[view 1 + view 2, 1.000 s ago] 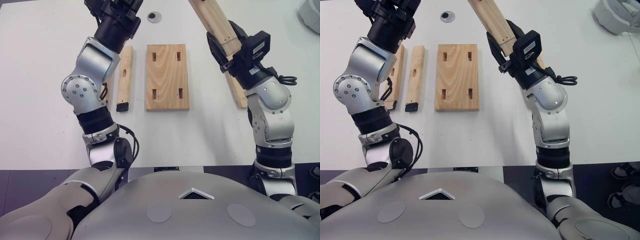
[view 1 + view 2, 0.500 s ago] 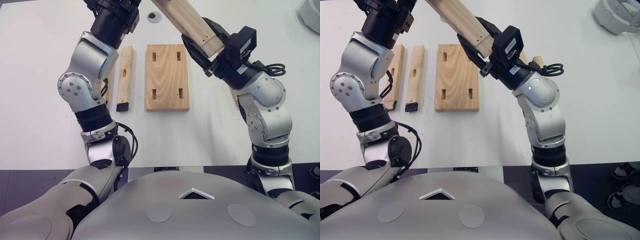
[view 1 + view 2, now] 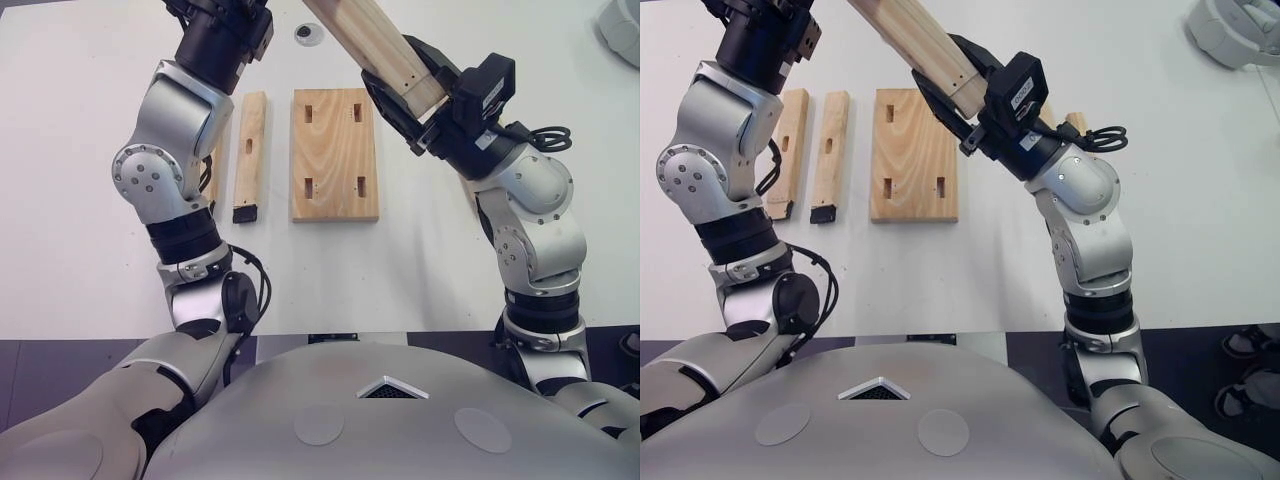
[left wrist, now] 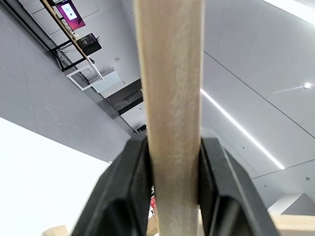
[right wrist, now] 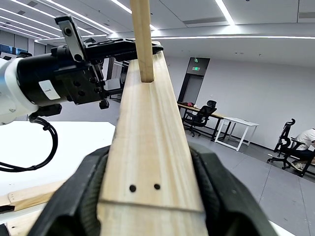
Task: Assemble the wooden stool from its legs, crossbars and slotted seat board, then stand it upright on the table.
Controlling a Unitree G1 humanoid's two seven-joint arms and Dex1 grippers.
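Right wrist view | right end effector (image 5: 150, 196) pinching leg (image 5: 147, 123) | left end effector (image 4: 172, 182) pinching crossbar (image 4: 170, 73), tip meeting leg

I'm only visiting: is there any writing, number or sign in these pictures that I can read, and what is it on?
Only one number can be read clearly.
White sticker on the black box at the right wrist: 0002.
Dark mark on the white sticker at the left wrist: too blurred.
Green sign above the door: too small.
Purple screen: blurred.
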